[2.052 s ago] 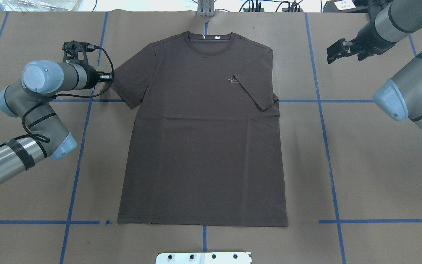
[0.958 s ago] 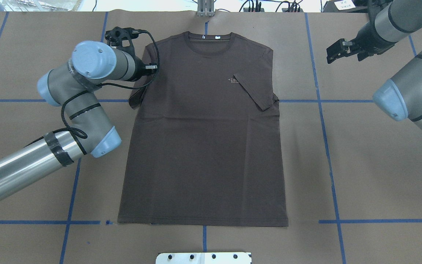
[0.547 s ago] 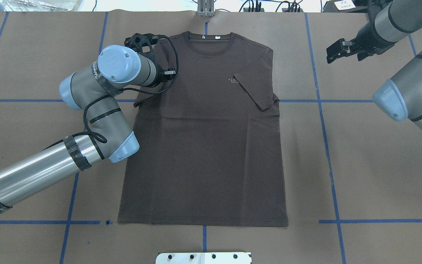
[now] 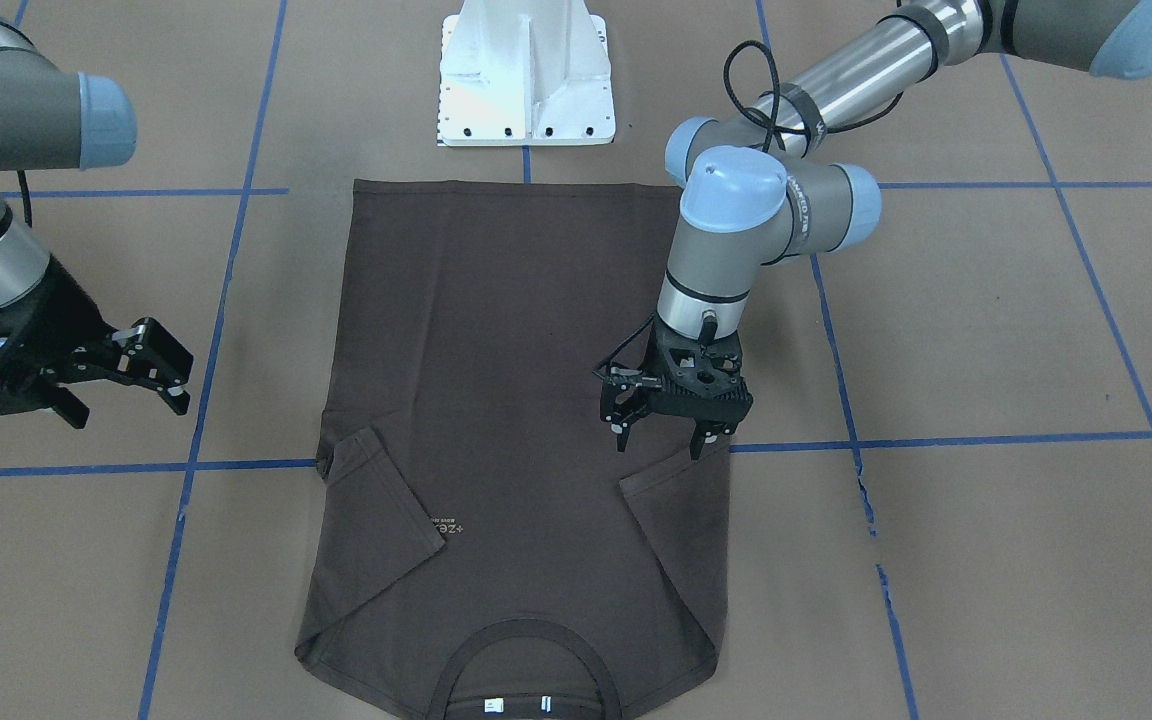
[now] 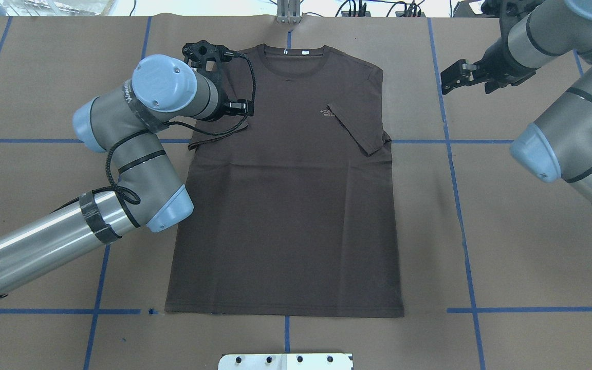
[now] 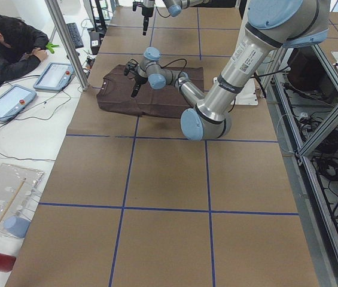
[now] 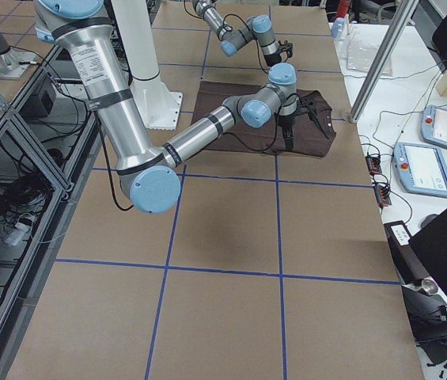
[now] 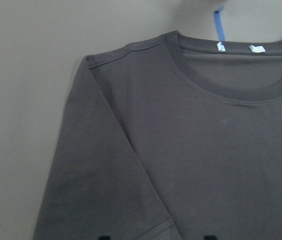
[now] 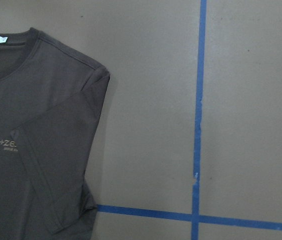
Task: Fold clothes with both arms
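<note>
- Brown desk (image 5: 532,257), blue tape lines (image 5: 458,205).
- T-shirt (image 5: 285,205) lies flat, front up, both sleeves (image 4: 671,500) folded inward.
- Left tool (image 4: 658,445) spread over one sleeve; right tool (image 4: 131,400) spread, aside.

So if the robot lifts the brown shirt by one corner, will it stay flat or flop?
Probably flop: the T-shirt lies limp, and a sleeve lies folded flat over it. It looks thin and light, with faint creases. It would likely slide on the tape-marked table if pulled.
</note>
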You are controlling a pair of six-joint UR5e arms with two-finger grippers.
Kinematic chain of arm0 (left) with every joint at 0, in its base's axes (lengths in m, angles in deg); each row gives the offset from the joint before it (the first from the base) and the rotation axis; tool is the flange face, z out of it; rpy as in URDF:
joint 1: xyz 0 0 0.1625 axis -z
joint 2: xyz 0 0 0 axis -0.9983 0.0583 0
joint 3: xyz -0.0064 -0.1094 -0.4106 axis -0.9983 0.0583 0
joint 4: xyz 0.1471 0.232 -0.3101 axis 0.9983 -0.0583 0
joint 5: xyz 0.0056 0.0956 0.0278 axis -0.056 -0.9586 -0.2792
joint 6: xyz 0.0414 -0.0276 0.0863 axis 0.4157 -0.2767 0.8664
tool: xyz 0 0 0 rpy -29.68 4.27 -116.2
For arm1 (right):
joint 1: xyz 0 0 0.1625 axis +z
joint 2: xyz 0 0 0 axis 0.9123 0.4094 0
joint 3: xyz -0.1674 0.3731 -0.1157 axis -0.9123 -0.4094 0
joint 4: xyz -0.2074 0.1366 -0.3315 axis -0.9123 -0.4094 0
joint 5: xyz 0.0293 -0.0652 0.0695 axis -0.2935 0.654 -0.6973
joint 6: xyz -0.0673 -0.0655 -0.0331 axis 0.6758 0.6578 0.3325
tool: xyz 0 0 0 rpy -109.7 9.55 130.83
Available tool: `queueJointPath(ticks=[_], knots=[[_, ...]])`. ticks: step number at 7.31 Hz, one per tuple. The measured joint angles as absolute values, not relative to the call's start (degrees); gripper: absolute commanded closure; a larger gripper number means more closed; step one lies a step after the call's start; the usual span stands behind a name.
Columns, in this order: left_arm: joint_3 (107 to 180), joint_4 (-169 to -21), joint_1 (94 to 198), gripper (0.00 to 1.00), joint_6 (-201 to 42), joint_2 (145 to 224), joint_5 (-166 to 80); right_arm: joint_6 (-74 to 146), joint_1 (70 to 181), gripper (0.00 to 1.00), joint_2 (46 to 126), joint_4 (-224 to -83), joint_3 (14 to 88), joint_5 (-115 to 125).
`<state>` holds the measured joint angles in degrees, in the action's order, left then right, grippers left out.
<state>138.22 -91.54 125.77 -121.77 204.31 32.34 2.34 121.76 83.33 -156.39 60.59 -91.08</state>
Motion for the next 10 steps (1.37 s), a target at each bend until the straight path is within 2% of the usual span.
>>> queueJointPath(ticks=[3,6,7,8,10], knots=[[153.65,-89.73,123.56,0.00,-123.23,193.77,35.38,-19.76,105.68,0.00,85.43,-156.10,71.95,-78.06],[164.84,-89.94,114.68,0.02,-133.29,183.12,32.47,-36.78,85.40,0.14,92.53,-156.15,82.15,-60.39],[166.88,-89.96,110.62,0.06,-137.92,180.23,30.18,-40.16,80.42,0.14,96.66,-156.25,85.34,-56.90],[167.74,-89.98,106.31,0.15,-142.15,178.14,27.71,-42.07,77.19,0.13,99.57,-156.36,87.10,-55.13],[168.14,-89.97,100.25,0.19,-147.61,174.64,23.96,-43.31,74.62,0.12,101.83,-156.39,88.15,-53.95]])
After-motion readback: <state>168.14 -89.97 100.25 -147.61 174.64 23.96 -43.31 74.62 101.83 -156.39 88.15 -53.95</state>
